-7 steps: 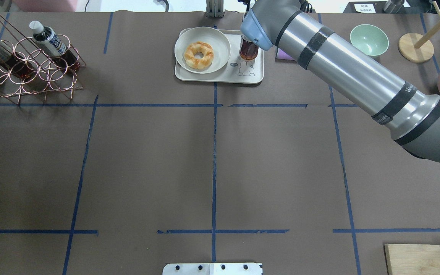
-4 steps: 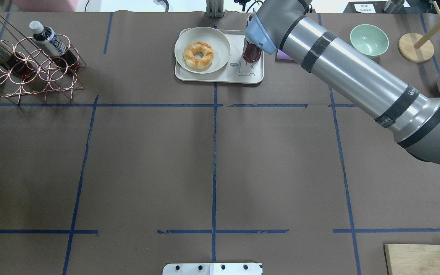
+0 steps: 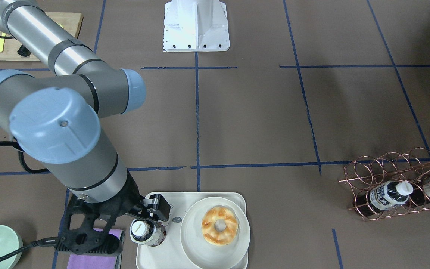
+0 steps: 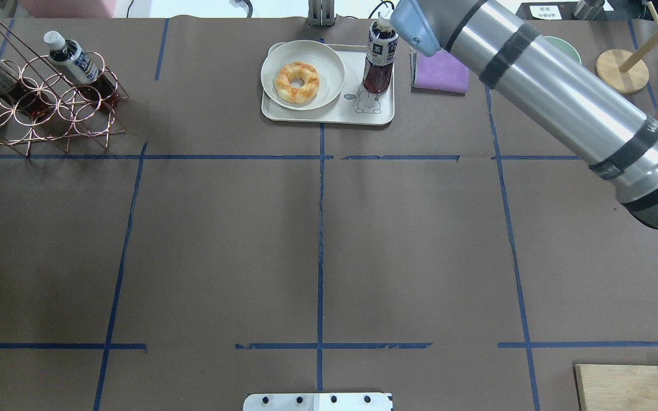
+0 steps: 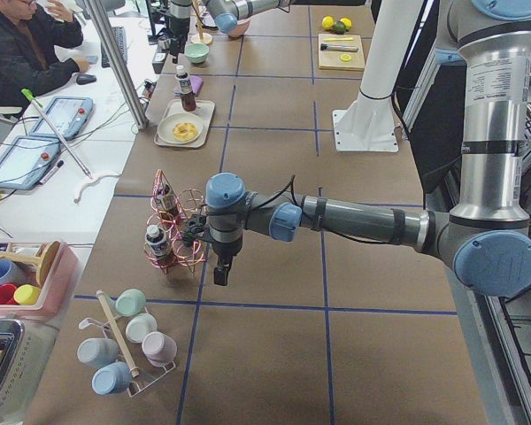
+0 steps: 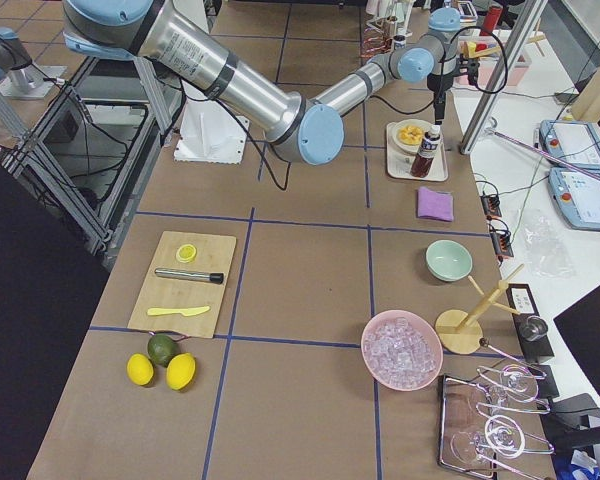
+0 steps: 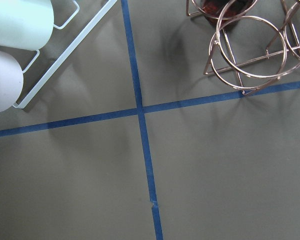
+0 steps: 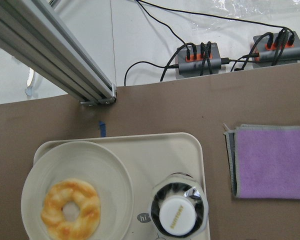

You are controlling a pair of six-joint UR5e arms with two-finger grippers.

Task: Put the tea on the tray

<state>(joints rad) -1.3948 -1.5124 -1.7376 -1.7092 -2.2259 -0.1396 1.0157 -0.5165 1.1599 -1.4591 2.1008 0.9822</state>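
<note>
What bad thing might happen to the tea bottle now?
1. The tea is tall and stands upright near the edge of the tray, with the right claw close by it. A sideways swing of the arm might knock it over.
2. If it tips, it could land on the plate with the doughnut, or roll off the tray toward the purple cloth.

Plate (image 4: 332,69) and purple cloth (image 4: 442,73) flank the tea (image 4: 377,71); the table (image 4: 317,240) robot-side of the tray (image 4: 384,112) lies open.
</note>
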